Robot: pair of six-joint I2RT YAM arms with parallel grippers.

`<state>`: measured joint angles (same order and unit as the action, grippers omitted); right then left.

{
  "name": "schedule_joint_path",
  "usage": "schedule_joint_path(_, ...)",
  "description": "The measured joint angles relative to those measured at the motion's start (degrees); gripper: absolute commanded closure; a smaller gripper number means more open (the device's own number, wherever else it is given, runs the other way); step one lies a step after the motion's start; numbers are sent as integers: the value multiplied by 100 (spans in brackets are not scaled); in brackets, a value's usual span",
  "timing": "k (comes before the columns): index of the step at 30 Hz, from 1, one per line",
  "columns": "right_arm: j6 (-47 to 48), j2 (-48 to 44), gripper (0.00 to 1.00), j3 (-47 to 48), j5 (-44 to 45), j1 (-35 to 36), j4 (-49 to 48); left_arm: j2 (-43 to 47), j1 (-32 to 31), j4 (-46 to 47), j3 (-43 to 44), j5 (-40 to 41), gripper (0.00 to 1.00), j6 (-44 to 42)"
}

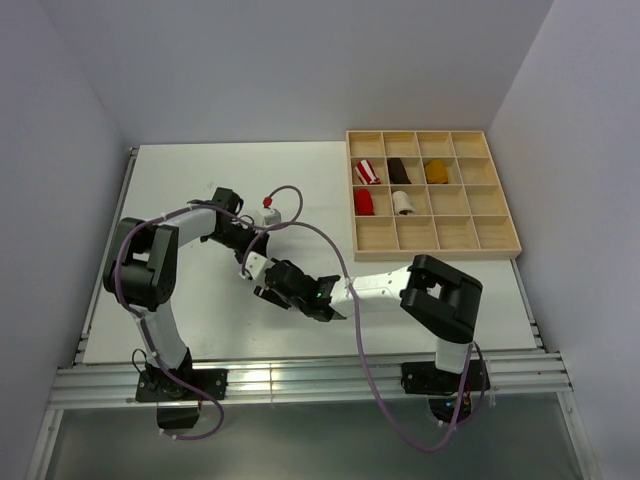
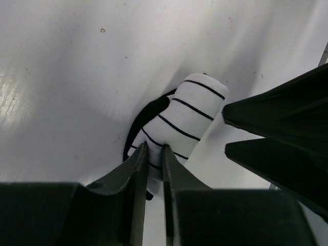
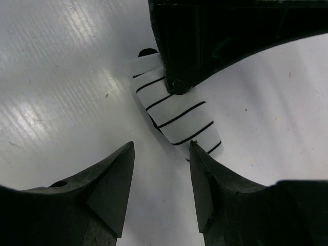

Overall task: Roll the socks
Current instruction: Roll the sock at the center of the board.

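Observation:
The white sock with thin black stripes [image 2: 190,111] lies rolled into a short tube on the white table, its black toe at the near-left end. It also shows in the right wrist view [image 3: 180,117] but is hidden by the grippers in the top view [image 1: 256,266]. My left gripper [image 2: 152,151] is shut, pinching the fabric at one end of the roll; in the top view it is [image 1: 248,250]. My right gripper [image 3: 161,147] is open, its fingertips just short of the roll's other end, one tip at its edge; in the top view it is [image 1: 268,288]. A cream roll with a brown band [image 1: 404,203] sits in a tray compartment.
A wooden compartment tray [image 1: 435,250] stands at the back right, holding a red-and-white striped bundle [image 1: 368,171], a dark brown one [image 1: 399,171], a mustard one [image 1: 436,171] and a red one [image 1: 364,203]. A small white object with a red top [image 1: 268,210] sits behind the left gripper.

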<state>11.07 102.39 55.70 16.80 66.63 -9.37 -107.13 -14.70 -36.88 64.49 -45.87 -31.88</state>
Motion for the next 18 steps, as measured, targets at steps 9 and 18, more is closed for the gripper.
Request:
schedule_joint_path(9, 323, 439, 43, 409, 225, 26, 190, -190, 11, -284, 234, -39, 100, -50)
schedule_joint_path(18, 533, 885, 43, 835, 415, 31, 334, -463, 17, -693, 592, -72, 100, -59)
